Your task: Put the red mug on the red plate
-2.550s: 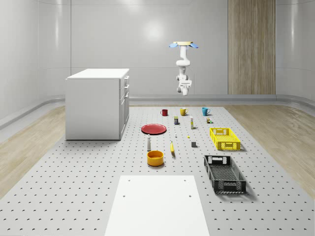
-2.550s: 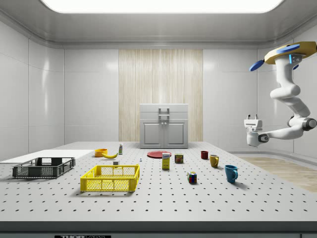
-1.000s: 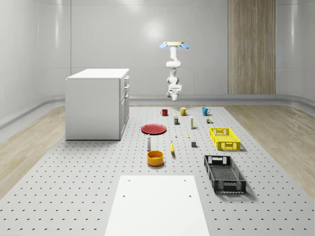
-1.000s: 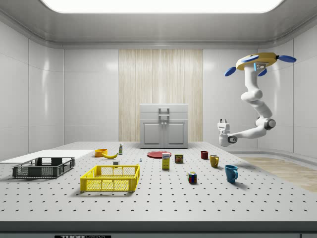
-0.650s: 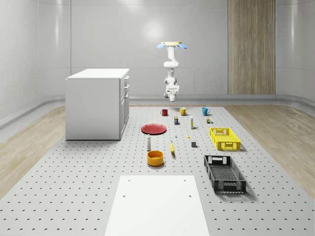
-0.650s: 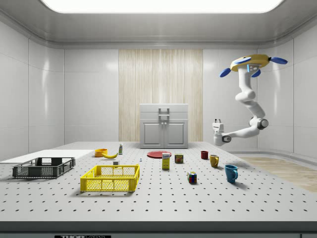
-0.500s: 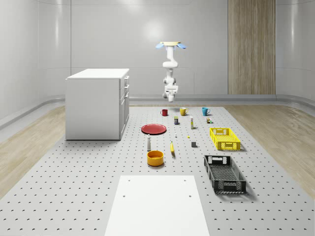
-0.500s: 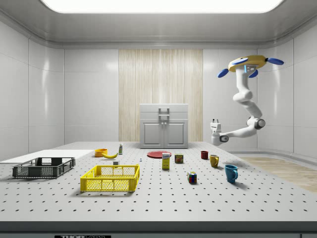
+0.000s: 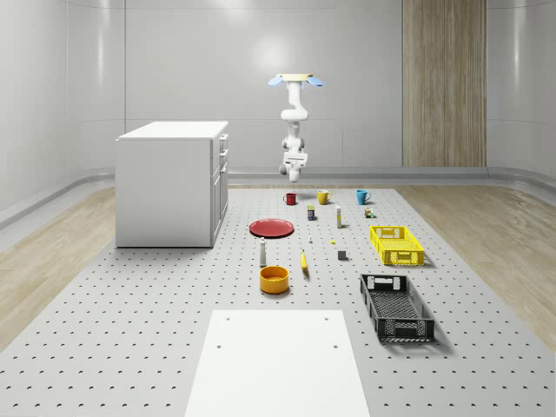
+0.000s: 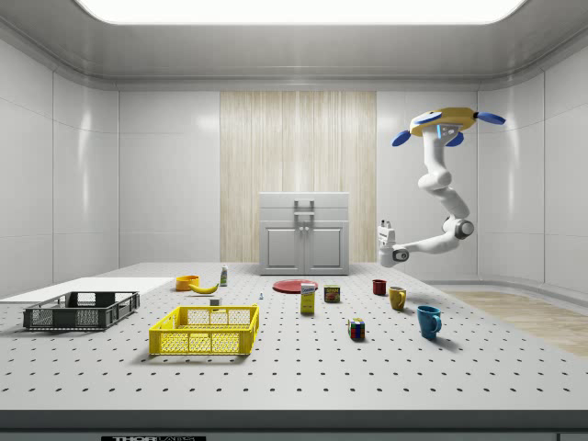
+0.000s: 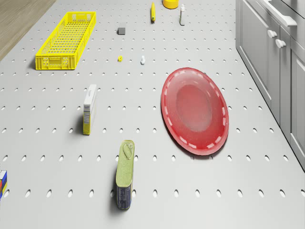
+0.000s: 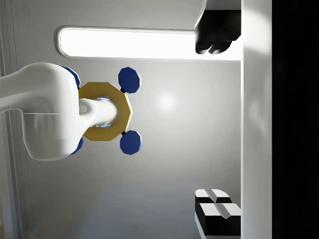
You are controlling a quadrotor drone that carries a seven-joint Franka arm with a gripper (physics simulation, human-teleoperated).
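Observation:
The red mug (image 9: 290,199) (image 10: 379,287) stands upright near the table's far end, apart from the red plate (image 9: 272,228) (image 10: 295,286) (image 11: 195,110), which lies flat closer to the cabinet. The drone (image 9: 291,80) (image 10: 441,124) hovers high over the table's far end. Its arm hangs down and bends, holding the gripper (image 9: 292,170) (image 10: 387,224) in the air well above the red mug, fingers pointing upward. In the wrist view the gripper (image 12: 215,122) is open and empty, its fingers (image 12: 217,209) set wide apart, looking back at the drone body (image 12: 104,112).
A yellow mug (image 9: 323,197) and a blue mug (image 9: 362,196) stand beside the red one. A can (image 11: 125,174), a small box (image 11: 89,109), a yellow crate (image 9: 396,245), a black crate (image 9: 396,307), an orange bowl (image 9: 274,279) and a banana (image 9: 304,261) lie on the table. A white cabinet (image 9: 172,182) stands at the whole-scene view's left.
The drone and arm have drifted toward the whole-scene view's left and toward the side view's left, bringing the gripper over the red mug. The objects on the table have not moved.

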